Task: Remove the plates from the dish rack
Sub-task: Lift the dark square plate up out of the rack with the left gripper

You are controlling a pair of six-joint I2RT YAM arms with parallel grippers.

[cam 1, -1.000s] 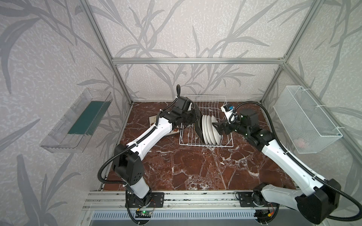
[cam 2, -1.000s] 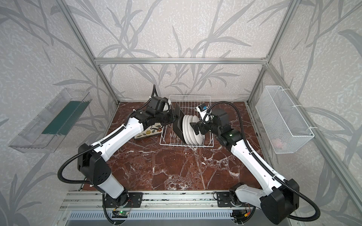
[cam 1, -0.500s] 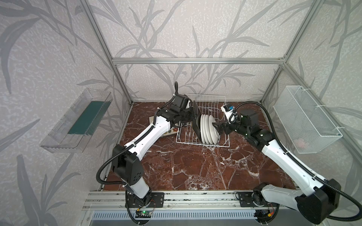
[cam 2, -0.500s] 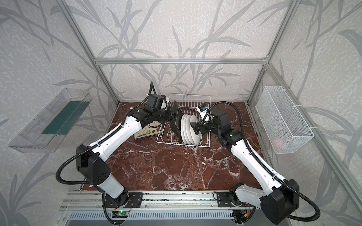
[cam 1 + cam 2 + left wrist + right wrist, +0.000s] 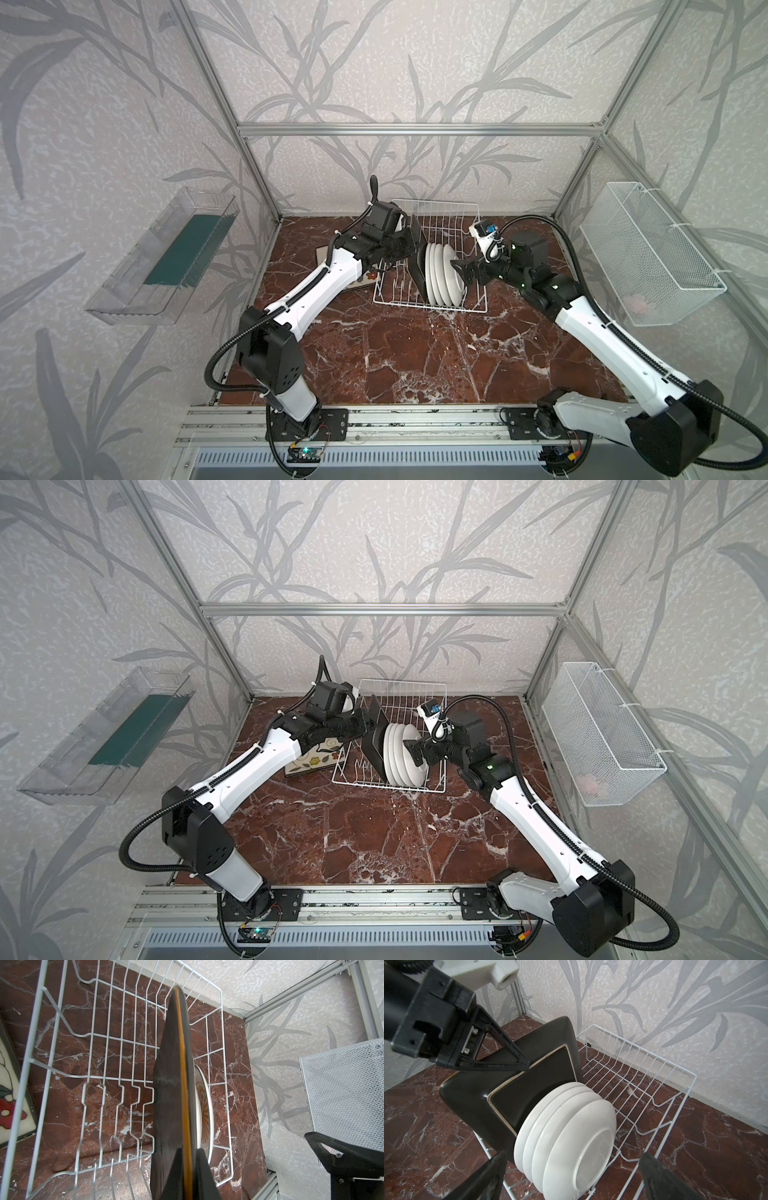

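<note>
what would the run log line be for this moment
left tool: shut on square plate in dish rack | right tool: open near round plates | unloaded: one flowered plate on table

Legible text: none in any view.
Round plate (image 5: 204, 1105) beside the square plate (image 5: 170, 1105), painted face: small orange marks by the sunburst ring, too blurred to read.
End round plate (image 5: 591, 1142), underside: faint grey stamp within the foot ring, unreadable.
</note>
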